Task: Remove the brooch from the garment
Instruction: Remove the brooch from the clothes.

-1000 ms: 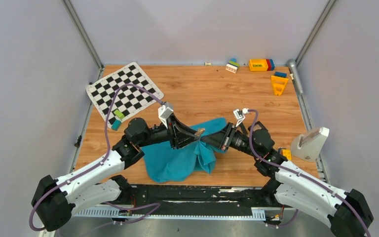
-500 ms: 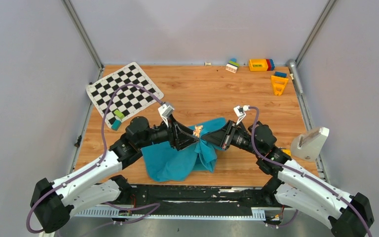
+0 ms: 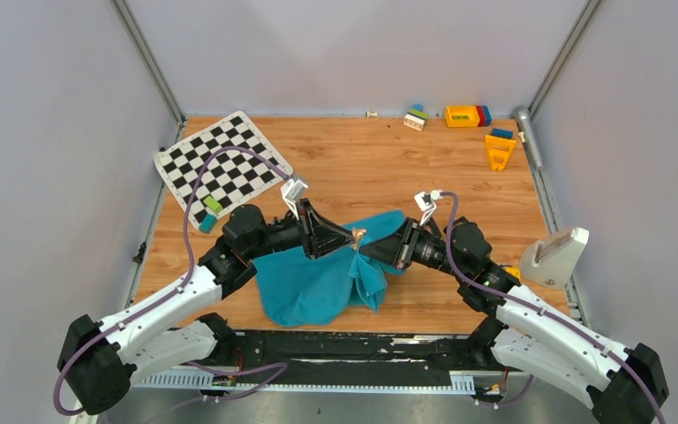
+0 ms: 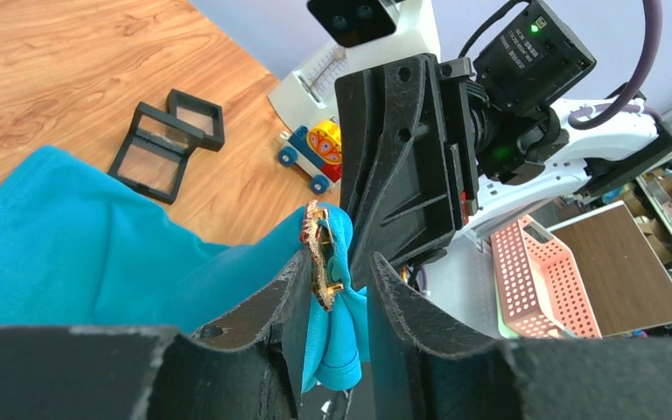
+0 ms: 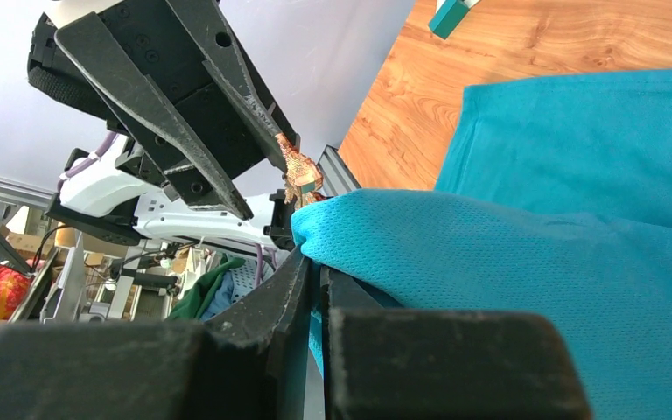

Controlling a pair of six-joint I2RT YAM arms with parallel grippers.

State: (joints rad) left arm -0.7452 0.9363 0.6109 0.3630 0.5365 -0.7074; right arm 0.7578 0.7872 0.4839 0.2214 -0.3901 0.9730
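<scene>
Left wrist — brooch (image 4: 318,255) on garment (image 4: 96,254), within left gripper (image 4: 339,258).

Garment (image 3: 318,287): plain teal-blue, with a fine mesh weave showing up close in the right wrist view.
Brooch (image 4: 318,258): gold metal, reddish specks along its upper edge.
Table (image 3: 362,168): orange-brown wood grain.
Mat (image 3: 222,165), upper left of top view: black-and-white checks.
Toy blocks (image 3: 465,116), upper right: yellow, orange, blue, red, a touch of green.
Arms (image 3: 154,318): white shells, black joints.
Basket (image 4: 538,280), right side of left wrist view: pink.
Small boxes (image 4: 168,131): black frames.
</scene>
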